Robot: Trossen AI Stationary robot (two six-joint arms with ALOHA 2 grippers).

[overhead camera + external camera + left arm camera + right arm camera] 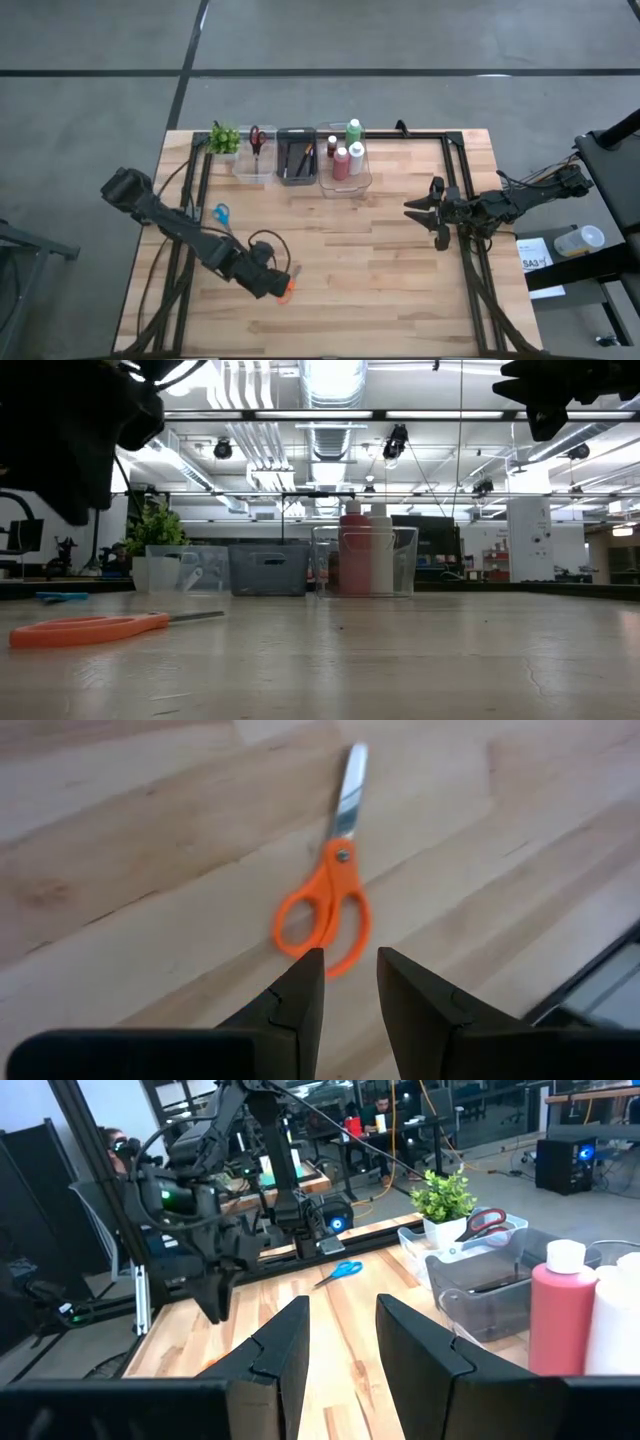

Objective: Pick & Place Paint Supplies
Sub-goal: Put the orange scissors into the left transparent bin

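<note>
Two dark robot arms work over a wooden table point(380, 260); the left gripper point(350, 982) hangs just above a pair of orange-handled scissors point(328, 900) lying flat on the boards near the table's front, its two fingers parted by a narrow gap and grasping nothing; the scissors' handle loops lie just ahead of the fingertips, the blade pointing away. The right gripper point(343, 1330) waits in the air over the table's right side, its fingers likewise slightly parted and empty. A pair of blue-handled scissors point(221, 213) lies on the left part of the table, well apart from the orange pair. Along the far edge stand a small green plant point(224, 138), a clear bin point(243, 166) holding red-handled scissors point(255, 138), a dark bin point(296, 176) with brushes point(305, 157), and another clear bin point(363, 181) with paint bottles point(342, 163), red, white and green.
</note>
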